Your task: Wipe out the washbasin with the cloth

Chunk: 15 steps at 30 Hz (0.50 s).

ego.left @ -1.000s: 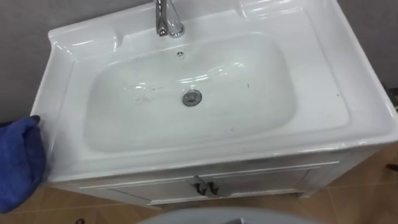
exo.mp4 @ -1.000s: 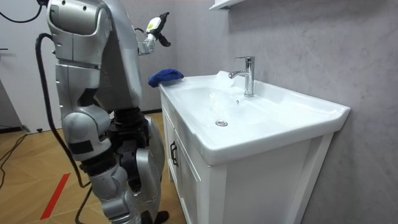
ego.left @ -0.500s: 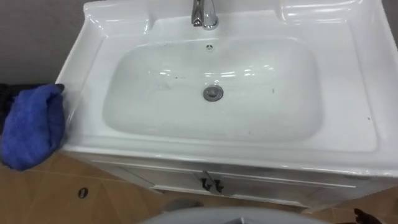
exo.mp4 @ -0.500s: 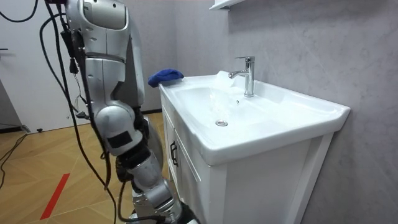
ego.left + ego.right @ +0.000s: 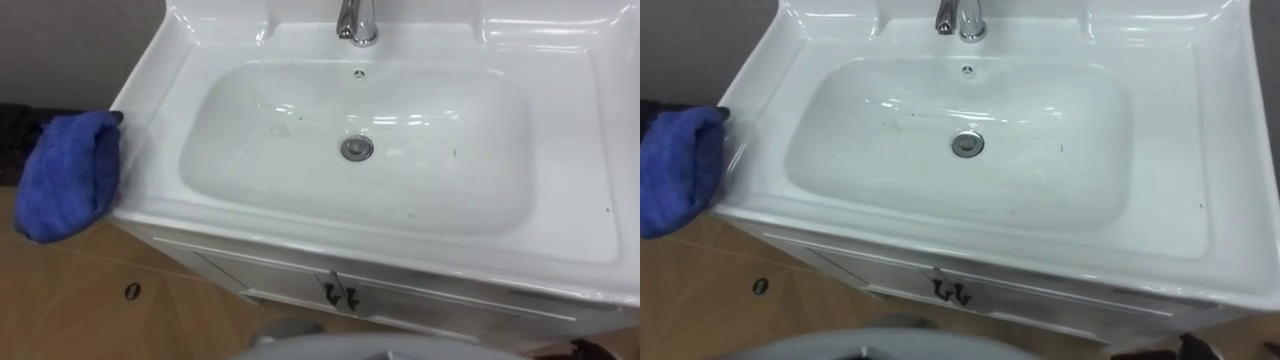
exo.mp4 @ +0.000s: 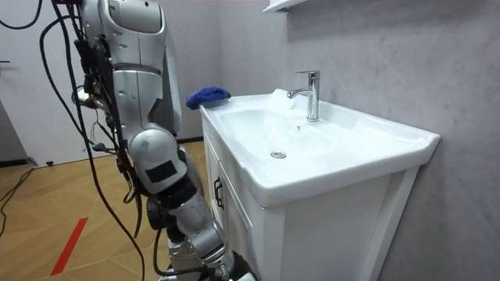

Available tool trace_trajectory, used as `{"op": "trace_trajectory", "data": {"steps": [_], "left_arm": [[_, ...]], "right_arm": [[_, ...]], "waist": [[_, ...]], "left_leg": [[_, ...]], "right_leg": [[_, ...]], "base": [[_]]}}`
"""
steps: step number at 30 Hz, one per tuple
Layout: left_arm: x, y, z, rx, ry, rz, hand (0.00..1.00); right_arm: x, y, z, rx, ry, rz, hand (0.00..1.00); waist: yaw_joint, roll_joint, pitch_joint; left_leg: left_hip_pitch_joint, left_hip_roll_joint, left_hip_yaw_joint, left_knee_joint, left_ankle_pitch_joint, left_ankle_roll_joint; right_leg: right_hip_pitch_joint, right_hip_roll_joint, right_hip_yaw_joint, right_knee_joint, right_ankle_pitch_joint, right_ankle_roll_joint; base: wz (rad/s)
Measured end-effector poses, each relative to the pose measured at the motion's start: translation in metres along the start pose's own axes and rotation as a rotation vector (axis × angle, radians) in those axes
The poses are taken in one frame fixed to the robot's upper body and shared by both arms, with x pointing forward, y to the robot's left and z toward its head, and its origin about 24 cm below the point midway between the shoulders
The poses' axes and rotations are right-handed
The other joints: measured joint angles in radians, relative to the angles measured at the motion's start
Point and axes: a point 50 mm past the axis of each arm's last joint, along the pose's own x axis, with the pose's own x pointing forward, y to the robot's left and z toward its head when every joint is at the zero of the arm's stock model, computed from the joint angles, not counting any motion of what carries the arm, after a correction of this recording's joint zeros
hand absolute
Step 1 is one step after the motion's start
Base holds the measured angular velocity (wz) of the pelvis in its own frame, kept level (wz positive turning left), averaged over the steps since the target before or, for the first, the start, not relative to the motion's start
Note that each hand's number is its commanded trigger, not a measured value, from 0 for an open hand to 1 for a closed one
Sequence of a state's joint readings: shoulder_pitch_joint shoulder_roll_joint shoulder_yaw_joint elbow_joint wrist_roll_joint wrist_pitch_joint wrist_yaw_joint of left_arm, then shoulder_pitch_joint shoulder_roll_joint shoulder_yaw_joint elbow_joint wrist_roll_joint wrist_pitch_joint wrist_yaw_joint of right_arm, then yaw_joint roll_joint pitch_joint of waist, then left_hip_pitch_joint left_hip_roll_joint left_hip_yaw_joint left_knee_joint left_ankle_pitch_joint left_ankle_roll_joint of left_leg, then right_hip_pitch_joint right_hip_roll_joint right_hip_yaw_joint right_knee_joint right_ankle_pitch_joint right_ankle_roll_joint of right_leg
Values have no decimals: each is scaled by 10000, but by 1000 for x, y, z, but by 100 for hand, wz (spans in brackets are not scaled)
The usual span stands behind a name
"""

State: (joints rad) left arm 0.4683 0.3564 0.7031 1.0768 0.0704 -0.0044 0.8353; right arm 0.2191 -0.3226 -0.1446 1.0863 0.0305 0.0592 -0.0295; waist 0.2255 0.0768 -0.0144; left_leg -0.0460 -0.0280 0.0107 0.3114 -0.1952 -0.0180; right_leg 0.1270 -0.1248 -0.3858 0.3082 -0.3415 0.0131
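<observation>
The white basin point(image 5: 585, 140) lies below me, its bowl dotted with small dark specks around the chrome drain point(image 5: 356, 148). A chrome faucet point(image 5: 357, 20) stands at the back rim. A crumpled blue cloth point(image 5: 70, 175) rests on the basin's left rim, hanging over the edge, and no hand touches it. A dark sliver of my right hand point(image 5: 1165, 350) shows at the lower right edge. In the room view the robot stands at the room view's left of the basin point(image 6: 344, 156), and the blue cloth point(image 6: 208, 95) sits on the basin's far end.
The basin sits on a white cabinet with two small dark door handles point(image 5: 337, 293). Wooden floor point(image 5: 90, 300) lies to the left and in front. A grey wall runs behind the faucet, and a shelf corner point(image 6: 281, 5) hangs above it.
The eye view has shifted, so the camera moved: basin and cloth now show further right. In the room view the robot has turned and straightened, and its raised hand has dropped away.
</observation>
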Motion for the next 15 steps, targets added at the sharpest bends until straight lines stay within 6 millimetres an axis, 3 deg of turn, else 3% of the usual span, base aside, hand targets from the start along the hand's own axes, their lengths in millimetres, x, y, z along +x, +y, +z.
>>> {"op": "trace_trajectory", "data": {"steps": [4, 9, 15], "left_arm": [[-13, -11, -11, 420, 126, -458, 0], [-31, -29, -7, 745, -374, -1242, 0], [-48, -49, 13, 831, -1340, -2229, 0]], "right_arm": [[0, 0, -1, -39, 48, 8, 0], [0, 5, -1, -59, 77, 269, 0], [2, 19, 6, -327, 134, 1072, 0]], "waist": [[-104, -248, 18], [-354, -539, 43], [-593, -1202, 59]], "left_leg": [[44, -12, 20, -6, 0, 0], [-3, -2, 20, 61, -4, 3], [-372, 45, 147, 295, -47, 54]], "right_leg": [[64, -22, 2, -39, 0, 0], [78, -6, -9, -94, -6, 11], [-205, 13, 33, -50, 19, 10]], "base": [[0], [0], [-2]]}}
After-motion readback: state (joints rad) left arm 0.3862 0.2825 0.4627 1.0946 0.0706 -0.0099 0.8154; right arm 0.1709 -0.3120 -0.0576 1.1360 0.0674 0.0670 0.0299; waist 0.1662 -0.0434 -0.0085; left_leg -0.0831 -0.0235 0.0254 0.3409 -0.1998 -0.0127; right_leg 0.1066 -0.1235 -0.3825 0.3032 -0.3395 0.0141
